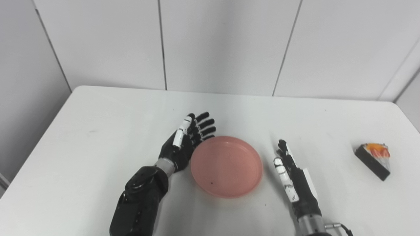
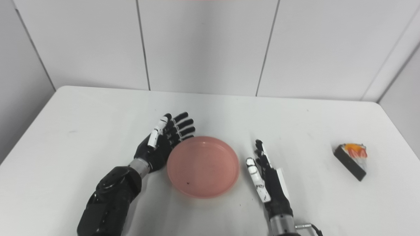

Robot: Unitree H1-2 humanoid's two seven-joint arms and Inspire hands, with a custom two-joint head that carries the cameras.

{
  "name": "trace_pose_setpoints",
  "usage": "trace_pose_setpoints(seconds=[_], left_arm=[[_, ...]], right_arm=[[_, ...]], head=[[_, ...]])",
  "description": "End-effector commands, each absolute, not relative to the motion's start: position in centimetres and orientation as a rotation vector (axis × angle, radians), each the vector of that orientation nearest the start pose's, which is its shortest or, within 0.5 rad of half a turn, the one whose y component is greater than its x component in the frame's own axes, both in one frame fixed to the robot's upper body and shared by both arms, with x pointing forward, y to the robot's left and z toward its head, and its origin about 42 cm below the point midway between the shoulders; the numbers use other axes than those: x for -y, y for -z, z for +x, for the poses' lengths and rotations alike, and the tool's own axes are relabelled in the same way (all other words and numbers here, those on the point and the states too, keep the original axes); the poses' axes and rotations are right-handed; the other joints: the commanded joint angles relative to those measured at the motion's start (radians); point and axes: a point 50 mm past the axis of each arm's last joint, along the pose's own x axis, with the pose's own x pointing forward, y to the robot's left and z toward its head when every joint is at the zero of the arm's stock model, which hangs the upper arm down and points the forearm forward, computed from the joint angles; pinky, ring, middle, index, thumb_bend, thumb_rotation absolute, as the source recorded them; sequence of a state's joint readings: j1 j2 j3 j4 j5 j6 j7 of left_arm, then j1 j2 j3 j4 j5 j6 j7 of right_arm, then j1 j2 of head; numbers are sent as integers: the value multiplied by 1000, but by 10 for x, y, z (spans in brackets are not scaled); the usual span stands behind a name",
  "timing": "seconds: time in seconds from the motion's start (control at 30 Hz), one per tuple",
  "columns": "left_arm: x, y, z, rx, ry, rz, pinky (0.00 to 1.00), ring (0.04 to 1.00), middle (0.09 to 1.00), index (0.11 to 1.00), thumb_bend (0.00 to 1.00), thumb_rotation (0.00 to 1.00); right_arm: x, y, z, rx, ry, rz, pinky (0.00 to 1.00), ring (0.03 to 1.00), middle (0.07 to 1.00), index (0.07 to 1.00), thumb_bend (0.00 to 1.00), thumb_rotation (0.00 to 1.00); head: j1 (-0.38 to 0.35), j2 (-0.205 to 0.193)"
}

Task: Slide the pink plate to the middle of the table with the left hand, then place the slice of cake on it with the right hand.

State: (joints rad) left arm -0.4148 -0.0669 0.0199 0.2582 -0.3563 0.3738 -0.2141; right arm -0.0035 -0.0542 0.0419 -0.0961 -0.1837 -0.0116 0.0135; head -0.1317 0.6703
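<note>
The pink plate (image 1: 226, 166) lies flat near the middle of the white table (image 1: 108, 118), nothing on it. My left hand (image 1: 187, 139) stands open on edge against the plate's left rim, fingers pointing away from me. My right hand (image 1: 290, 172) is open too, a short gap to the right of the plate, fingers straight and holding nothing. The slice of cake (image 1: 375, 156), dark with an orange and red top, sits far right on the table, well apart from both hands.
White wall panels (image 1: 223, 46) rise just behind the table's far edge. The cake lies close to the table's right edge. Bare tabletop stretches to the left and behind the plate.
</note>
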Motion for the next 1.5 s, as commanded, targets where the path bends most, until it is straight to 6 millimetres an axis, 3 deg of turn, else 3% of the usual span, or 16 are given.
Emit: trace_pose_setpoints(seconds=[0.0,0.17,0.27,0.4,0.53,0.73,0.97,1.27,1.47], left_arm=[[-142,-121,398,-298,386,-397,853,850,857,856,402,1000],[-149,-116,398,-303,384,-405,856,856,864,864,402,1000],[-153,-113,398,-300,389,-409,857,865,875,872,395,1000],[-162,-108,397,-305,394,-422,875,882,888,880,396,1000],[-173,-103,397,-312,390,-415,870,882,891,883,403,1000],[-188,-99,398,-317,395,-429,877,883,895,883,411,1000],[-193,-94,398,-328,405,-441,880,878,885,870,406,1000],[-196,-90,398,-328,419,-444,878,877,884,875,411,1000],[-197,-89,398,-327,432,-454,892,886,892,888,411,1000]], right_arm=[[209,-120,281,98,-37,-227,953,961,981,973,316,1000],[208,-120,283,113,-13,-237,947,954,974,969,330,1000],[207,-122,283,133,15,-274,867,894,933,955,475,1000],[206,-131,283,192,41,-359,793,856,921,952,524,1000],[203,-146,284,244,76,-439,756,833,911,949,553,998],[207,-187,287,370,129,-523,720,810,899,946,526,922],[225,-219,294,432,217,-604,711,794,886,937,611,900],[258,-255,302,511,311,-717,678,785,870,925,673,844],[279,-269,305,512,370,-755,682,785,857,937,801,700]], head=[[-2,-2],[-77,-12],[-115,-15],[-187,-23],[-265,-29],[-351,-34],[-431,-40],[-458,-45],[-472,-52]])
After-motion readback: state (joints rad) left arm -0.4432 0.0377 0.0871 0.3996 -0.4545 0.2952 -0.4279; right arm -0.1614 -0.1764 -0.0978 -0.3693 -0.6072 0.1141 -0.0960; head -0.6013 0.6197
